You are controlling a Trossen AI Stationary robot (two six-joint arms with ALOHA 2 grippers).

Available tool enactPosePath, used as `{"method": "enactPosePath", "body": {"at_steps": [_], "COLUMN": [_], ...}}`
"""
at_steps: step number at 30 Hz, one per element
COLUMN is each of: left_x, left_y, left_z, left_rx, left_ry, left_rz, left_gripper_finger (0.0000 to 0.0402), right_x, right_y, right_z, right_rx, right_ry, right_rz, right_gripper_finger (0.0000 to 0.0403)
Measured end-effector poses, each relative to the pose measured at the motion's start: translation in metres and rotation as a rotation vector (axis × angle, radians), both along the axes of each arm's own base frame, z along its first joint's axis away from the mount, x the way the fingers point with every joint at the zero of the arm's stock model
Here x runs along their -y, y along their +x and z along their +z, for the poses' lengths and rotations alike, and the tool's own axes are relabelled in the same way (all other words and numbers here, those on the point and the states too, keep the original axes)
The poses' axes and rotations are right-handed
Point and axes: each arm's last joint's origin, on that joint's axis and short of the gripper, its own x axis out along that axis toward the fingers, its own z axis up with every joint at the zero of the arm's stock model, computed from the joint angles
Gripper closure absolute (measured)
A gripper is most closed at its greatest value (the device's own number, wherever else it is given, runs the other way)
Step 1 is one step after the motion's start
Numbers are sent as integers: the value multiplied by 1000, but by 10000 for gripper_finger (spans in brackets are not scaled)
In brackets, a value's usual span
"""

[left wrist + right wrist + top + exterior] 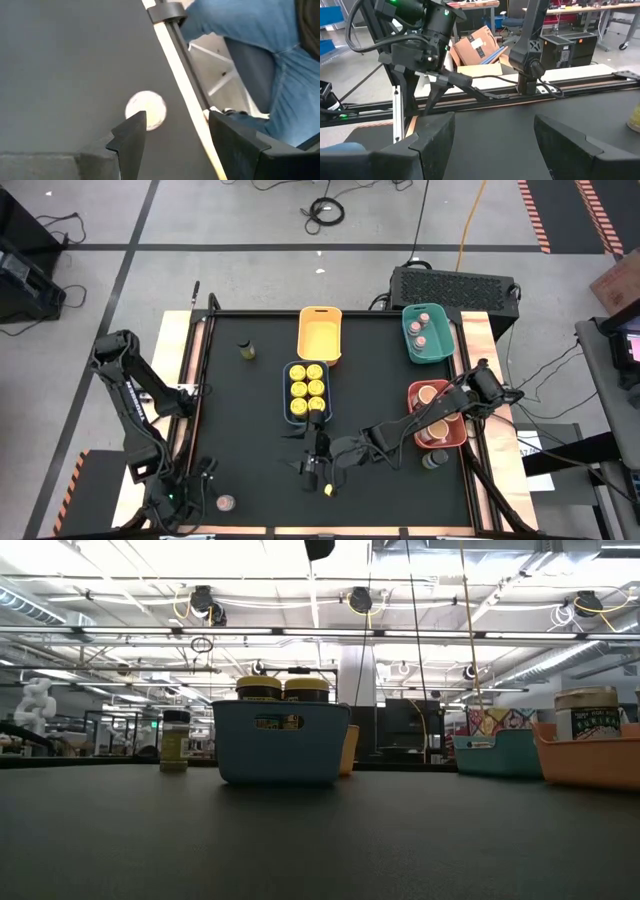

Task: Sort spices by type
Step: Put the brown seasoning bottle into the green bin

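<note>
- High view: the black worktop (250,440) carries four trays. The blue tray (288,392) at the centre holds six yellow-lidded jars (306,389); the yellow tray (319,333) lies just behind it.
- The green tray (433,352) at the far right holds two pinkish-lidded jars (419,333), and the red tray (414,396) near the right edge holds wider peach-topped tubs (430,394).
- A single dark-lidded jar (245,350) stands alone toward the far left, well apart from the trays. A pinkish-lidded jar (225,503) sits at the near left edge of the worktop.
- The right gripper (322,476) is stretched low over the near centre, fingers apart and empty, with a small yellow thing (328,490) just beside it.
- The left gripper (175,135) hangs over the near left edge above the pinkish-lidded jar, fingers apart with nothing between them; a person in blue clothing (240,45) shows beyond the worktop's edge.
</note>
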Motion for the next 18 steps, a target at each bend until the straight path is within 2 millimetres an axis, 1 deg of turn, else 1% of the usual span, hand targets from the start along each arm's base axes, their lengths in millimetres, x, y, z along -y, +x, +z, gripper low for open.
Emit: {"method": "enactPosePath", "body": {"at_steps": [8, 10, 14, 18], "left_x": [-1, -2, -3, -4], "left_y": [0, 2, 3, 3], "left_z": [-1, -1, -1, -4], "left_rx": [15, 20, 35, 60], "left_ry": [22, 28, 42, 71], "left_rz": [6, 1, -18, -48], "left_gripper_finger": [185, 185, 185, 185], "right_x": [-4, -8, -18, -25], "right_y": [-2, -3, -9, -14], "right_z": [-1, 0, -1, -1], "right_rx": [-1, 0, 2, 3], "right_ry": [33, 30, -20, -27], "right_rz": [3, 7, -64, -71], "right_gripper_finger": [138, 138, 138, 138]}}
